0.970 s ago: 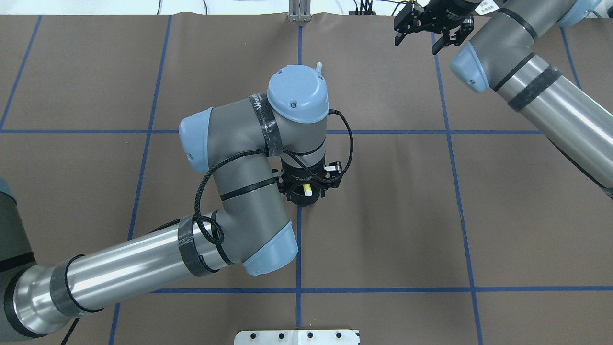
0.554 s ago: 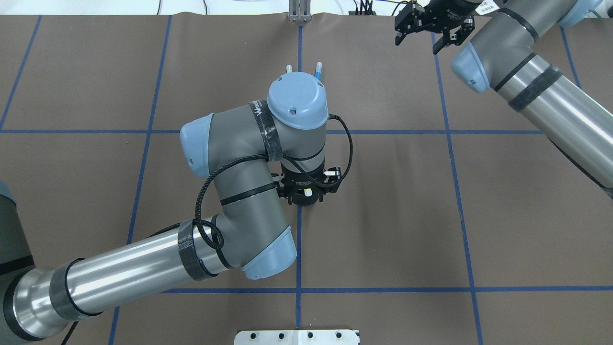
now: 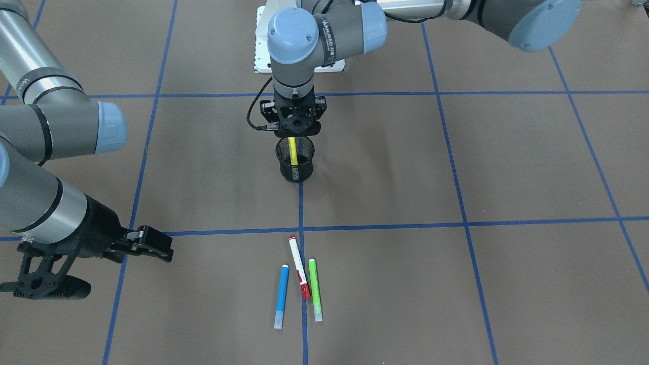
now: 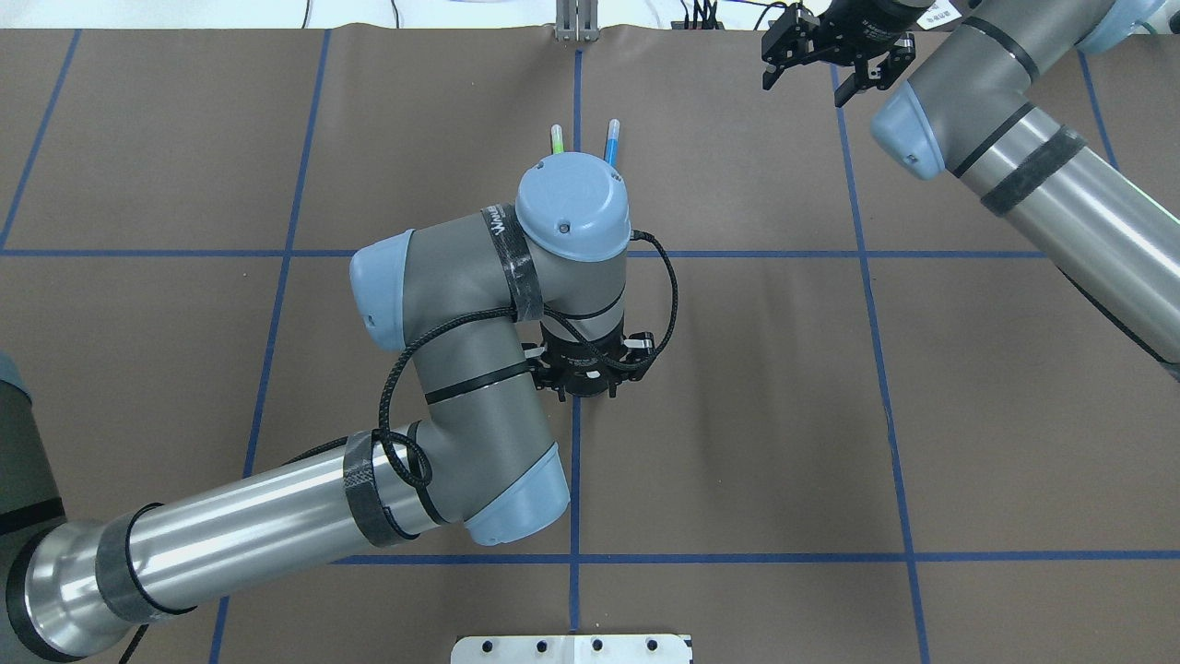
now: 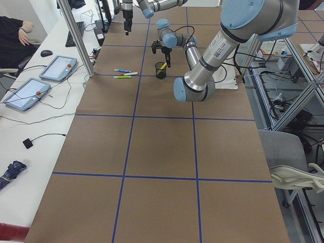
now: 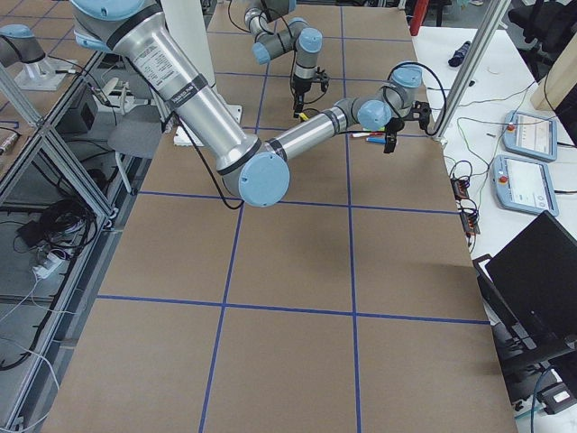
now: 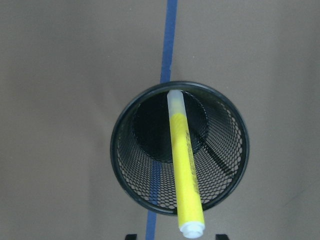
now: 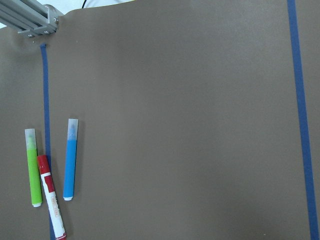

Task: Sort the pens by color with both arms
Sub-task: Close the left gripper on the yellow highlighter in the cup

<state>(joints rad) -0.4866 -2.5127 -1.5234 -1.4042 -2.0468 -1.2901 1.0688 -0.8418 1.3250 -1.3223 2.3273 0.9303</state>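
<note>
Brown paper table (image 3: 456, 162): was covered edge to edge and crossed by blue tape lines (image 3: 385, 226) in a grid.
Left arm (image 4: 277, 521): reached in to the middle of the table, with the wrist turned straight down over the cup.
Right arm (image 4: 1060, 184): stretched to the far edge, well apart from the left one.
Right gripper (image 4: 802, 90): hung over the paper with the fingers spread and nothing between them, off to the side of the three lying pens.
Left gripper (image 3: 293, 134): hovered directly above the cup with the fingers apart, not touching the pen under it.
Black mesh cup (image 7: 230, 150): stood upright on the central tape line.
White pen with red ends (image 3: 299, 266): lay slightly tilted on the central tape line, between the other two lying pens.
Green pen (image 3: 315, 289): lay flat just beside the white one, perhaps touching it.
Blue pen (image 3: 281, 296): lay flat on the other side, a little apart.
Yellow pen (image 7: 185, 170): stood inside the cup, leaning on the rim.
</note>
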